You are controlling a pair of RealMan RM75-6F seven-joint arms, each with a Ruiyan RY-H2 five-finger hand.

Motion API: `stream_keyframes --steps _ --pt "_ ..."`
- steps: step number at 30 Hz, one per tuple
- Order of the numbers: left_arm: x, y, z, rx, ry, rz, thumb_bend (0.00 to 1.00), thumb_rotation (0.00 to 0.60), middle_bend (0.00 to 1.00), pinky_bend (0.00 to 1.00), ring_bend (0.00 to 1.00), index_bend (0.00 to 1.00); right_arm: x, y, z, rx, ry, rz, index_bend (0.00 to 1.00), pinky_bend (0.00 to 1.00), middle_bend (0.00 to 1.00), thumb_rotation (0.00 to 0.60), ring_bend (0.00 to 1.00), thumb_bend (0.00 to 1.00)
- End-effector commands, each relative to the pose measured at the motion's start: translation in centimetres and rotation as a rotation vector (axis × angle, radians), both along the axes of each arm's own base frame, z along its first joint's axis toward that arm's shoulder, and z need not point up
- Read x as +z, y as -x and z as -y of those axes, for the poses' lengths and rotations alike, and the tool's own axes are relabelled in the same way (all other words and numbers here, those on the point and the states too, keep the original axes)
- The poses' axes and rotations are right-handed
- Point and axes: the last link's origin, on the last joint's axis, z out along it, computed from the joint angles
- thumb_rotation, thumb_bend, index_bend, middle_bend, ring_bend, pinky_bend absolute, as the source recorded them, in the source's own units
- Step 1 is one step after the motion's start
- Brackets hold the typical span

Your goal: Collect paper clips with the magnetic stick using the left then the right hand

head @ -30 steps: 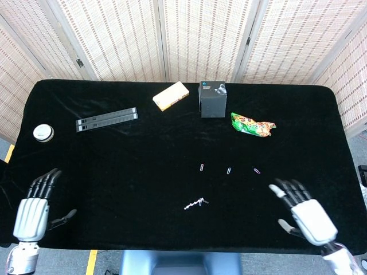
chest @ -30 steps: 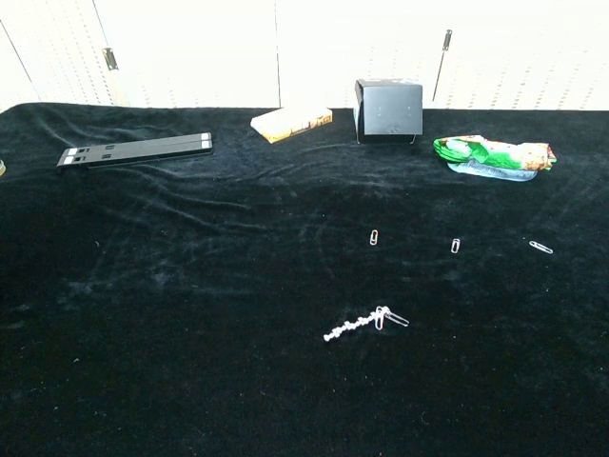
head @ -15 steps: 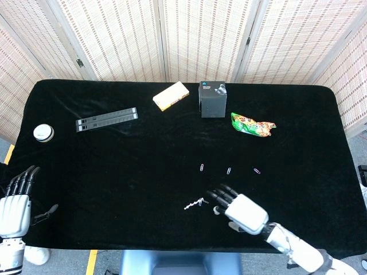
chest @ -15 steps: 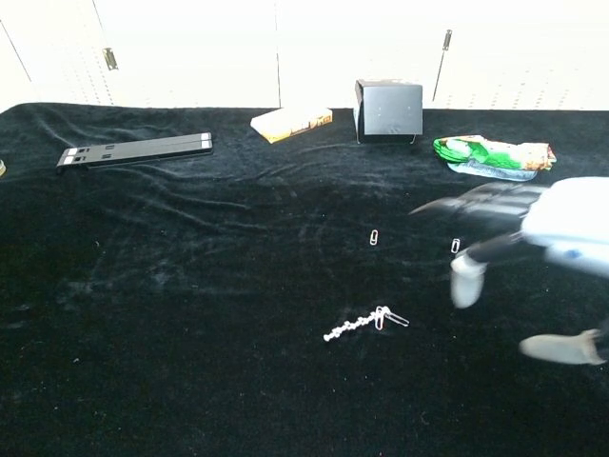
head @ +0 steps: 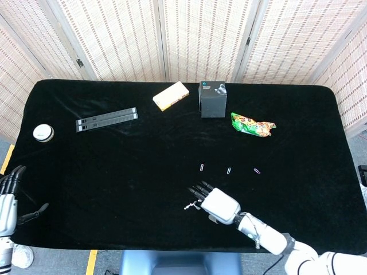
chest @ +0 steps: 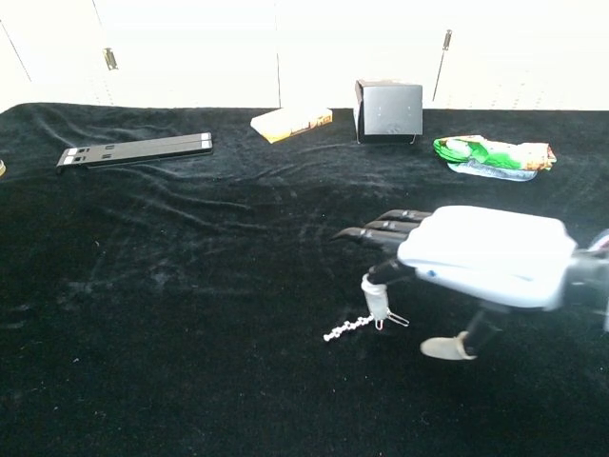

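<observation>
Head view first: black table [head: 86,172] fills the frame, my right hand [head: 217,204] sits low at 6 o'clock with fingers spread and nothing held, directly over the magnetic stick [head: 192,204], which lies flat with two clips clinging to its end. My left hand [head: 7,197] hangs off the table edge at 8 o'clock, fingers apart, empty. Smaller stuff up at 12: black box [head: 213,99], yellow box [head: 171,95], green snack bag [head: 252,125] toward 1, black bar [head: 107,120] at 10, white round tin [head: 43,133] at 9. Three loose paper clips [head: 229,171] sit in a row just above the right hand. Risk, as I judge it: the stick is thin and flat on cloth, so fingertips could push or roll it instead of pinching it, and the stuck clips could get knocked off. Also the task says left goes first, yet right is reaching. Chest view shows a fingertip just above the stick's clip end, which head view hides; it misses the left hand and covers the loose clips.
</observation>
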Motion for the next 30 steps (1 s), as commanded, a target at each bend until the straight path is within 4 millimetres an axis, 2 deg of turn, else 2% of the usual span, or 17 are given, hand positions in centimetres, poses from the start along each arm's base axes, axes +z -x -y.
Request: stream_keyframes --steps 1,10,30 --pt "0.6 0.2 0.2 -0.005 -0.007 0.012 0.16 0.6 0.09 0.14 0.14 0.0 -1.3 -0.7 0.9 0.008 0.006 -0.011 0.42 0.0 0.0 0.6 0.0 0.29" --pt "1.2 0.7 0.1 -0.001 0.004 0.041 0.16 0.6 0.09 0.14 0.15 0.0 -4.0 -1.9 2.2 0.007 0.0 -0.029 0.42 0.0 0.0 0.6 0.0 0.29" --pt "3.3 2.0 0.2 0.028 -0.01 0.101 0.16 0.6 0.07 0.14 0.13 0.0 -6.6 -3.8 3.3 0.022 -0.014 -0.037 0.45 0.0 0.0 0.6 0.02 0.29"
